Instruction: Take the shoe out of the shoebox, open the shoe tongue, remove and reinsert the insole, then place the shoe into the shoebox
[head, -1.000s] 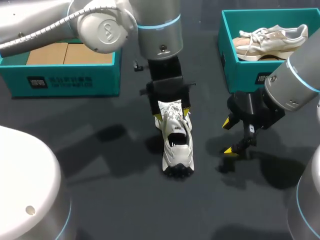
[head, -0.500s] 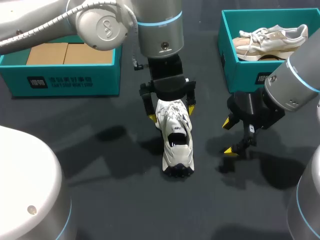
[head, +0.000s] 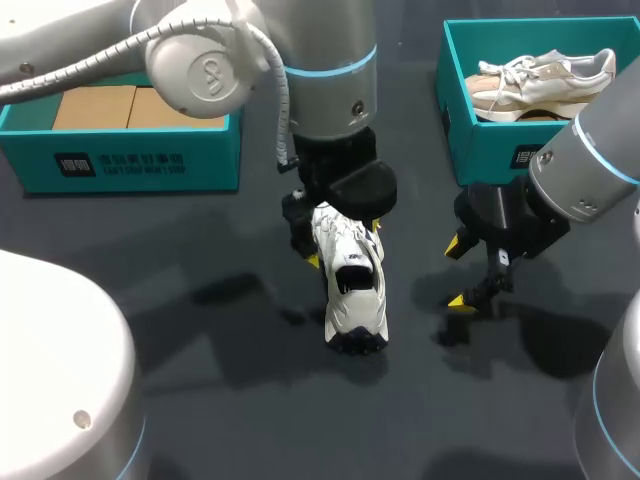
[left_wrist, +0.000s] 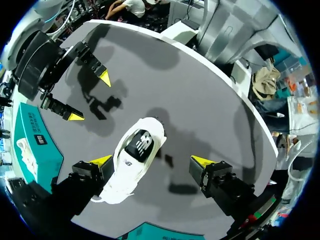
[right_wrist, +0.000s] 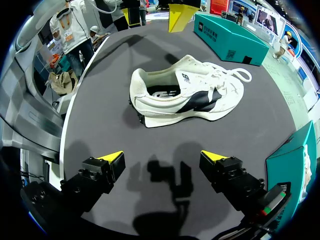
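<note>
Turning at the wrist since a second ago, the left gripper (head: 344, 244) is now hanging with its fingers spread wide over the toe end of the white shoe (head: 354, 295), where earlier they were sitting close against its sides; the right gripper (head: 458, 273) is keeping its place at the shoe's 3 o'clock, fingers parted and holding nothing. The shoe is standing on the dark table (head: 220, 400), outside both boxes, heel pointing to 6 o'clock; the teal shoebox (head: 480, 140) at its 1 o'clock is carrying a beige shoe (head: 545, 85), and a second teal shoebox (head: 130, 160) is sitting at its 10 o'clock. From the left wrist, the left gripper (left_wrist: 150, 161) is straddling the white shoe (left_wrist: 134, 160), which is lying just beside one finger and well apart from the other, with the right gripper (left_wrist: 90, 97) beyond it. From the right wrist, the right gripper (right_wrist: 162, 157) is standing open, the white shoe (right_wrist: 185, 97) lying side-on ahead at its 12 o'clock, apart from both fingers
</note>
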